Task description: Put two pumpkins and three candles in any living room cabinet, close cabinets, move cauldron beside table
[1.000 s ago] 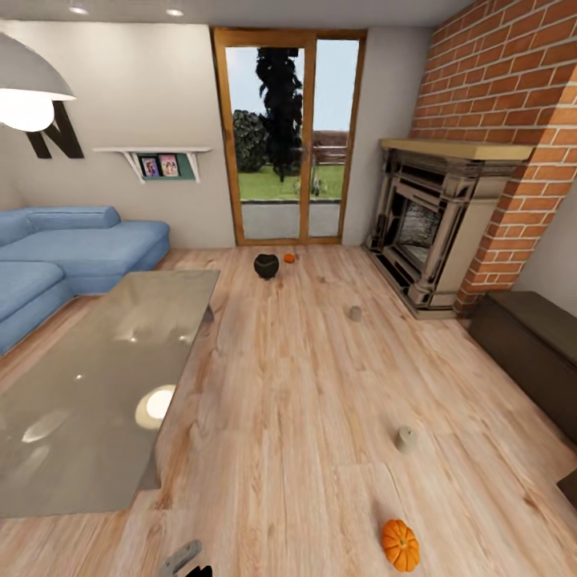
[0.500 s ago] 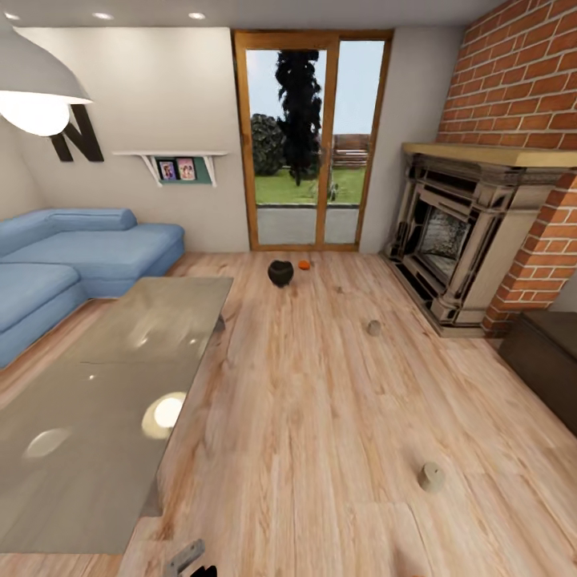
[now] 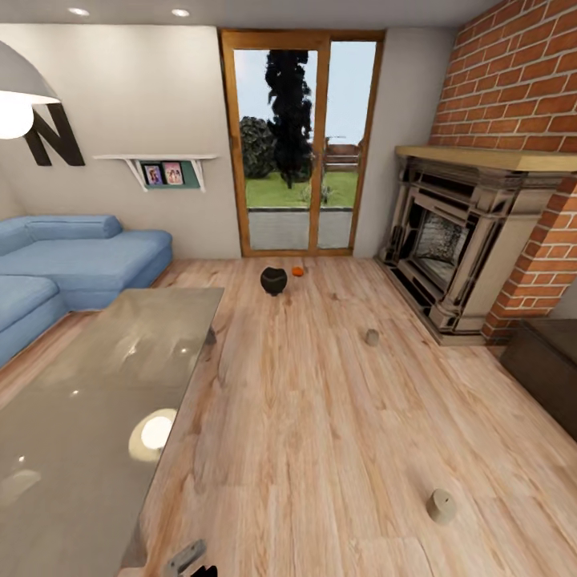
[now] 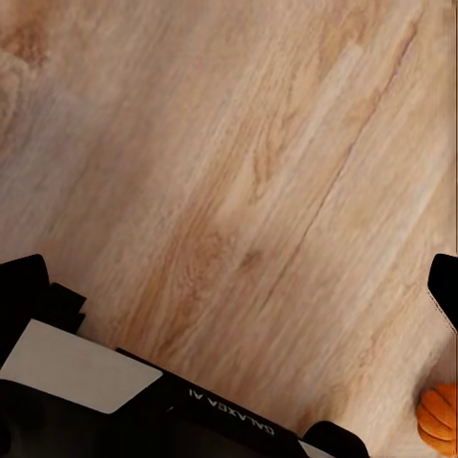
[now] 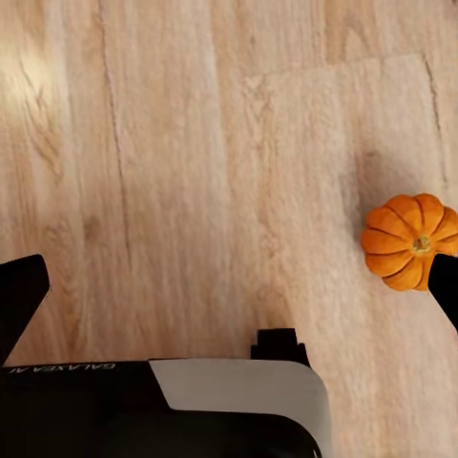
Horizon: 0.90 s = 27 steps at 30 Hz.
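Orange pumpkin (image 5: 408, 240) beside right gripper (image 5: 229, 286)

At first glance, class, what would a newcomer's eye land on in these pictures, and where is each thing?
Probably the red brick wall with its stone fireplace at the right, and the bright glass door straight ahead. Next come the blue sofa at the left, behind the glass table, and the orange pumpkin on the wooden floor.
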Tool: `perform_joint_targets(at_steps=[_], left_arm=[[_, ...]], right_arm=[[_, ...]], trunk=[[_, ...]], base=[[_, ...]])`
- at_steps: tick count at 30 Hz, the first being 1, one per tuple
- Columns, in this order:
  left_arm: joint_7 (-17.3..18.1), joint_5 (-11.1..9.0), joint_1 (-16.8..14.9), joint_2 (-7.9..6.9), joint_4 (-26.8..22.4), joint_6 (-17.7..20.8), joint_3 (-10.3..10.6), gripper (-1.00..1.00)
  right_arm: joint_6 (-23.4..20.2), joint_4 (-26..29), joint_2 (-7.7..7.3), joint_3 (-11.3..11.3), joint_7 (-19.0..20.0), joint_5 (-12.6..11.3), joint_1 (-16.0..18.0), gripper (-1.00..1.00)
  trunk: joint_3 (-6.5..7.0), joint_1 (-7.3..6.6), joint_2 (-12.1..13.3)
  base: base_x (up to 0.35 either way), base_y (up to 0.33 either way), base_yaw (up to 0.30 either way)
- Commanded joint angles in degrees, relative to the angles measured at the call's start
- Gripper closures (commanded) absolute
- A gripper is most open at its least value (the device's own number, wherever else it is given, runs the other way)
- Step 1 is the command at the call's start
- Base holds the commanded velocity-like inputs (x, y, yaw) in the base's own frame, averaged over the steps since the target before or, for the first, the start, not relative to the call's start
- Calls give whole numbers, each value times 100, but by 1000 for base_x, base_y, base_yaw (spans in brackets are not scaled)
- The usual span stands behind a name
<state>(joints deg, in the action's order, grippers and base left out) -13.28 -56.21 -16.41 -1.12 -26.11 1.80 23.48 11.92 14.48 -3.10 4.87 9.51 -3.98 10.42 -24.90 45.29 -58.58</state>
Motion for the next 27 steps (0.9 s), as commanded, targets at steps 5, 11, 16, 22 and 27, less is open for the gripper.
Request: perform_joint_targets(at_steps=[5,11,16,22,27], left_arm=[[-51,-29,-2,7,-16,13,50,-100],[-52,-22,-2,53,-16,13,116,-100],[-52,-22,-2,59,-16,13,144,-100],[-52,-22,-2,60,-16,13,151,-100],[-52,-22,-2,60,-16,12,166,-100]], right_arm=[[13,-6,2,48,60,-42,4,-100],[13,-6,2,49,60,-42,5,-100],[12,-6,2,49,60,-42,4,-100],[16,-6,2,49,60,-42,6,-100],[19,-6,2,49,60,-42,8,-100]], trunk=[[-4,4,-3],[6,4,-3],[7,4,-3],[17,4,-3],[37,4,-3]], base=[[302,128,-45],[331,54,-159],[301,140,-30],[304,119,-101],[324,52,-208]])
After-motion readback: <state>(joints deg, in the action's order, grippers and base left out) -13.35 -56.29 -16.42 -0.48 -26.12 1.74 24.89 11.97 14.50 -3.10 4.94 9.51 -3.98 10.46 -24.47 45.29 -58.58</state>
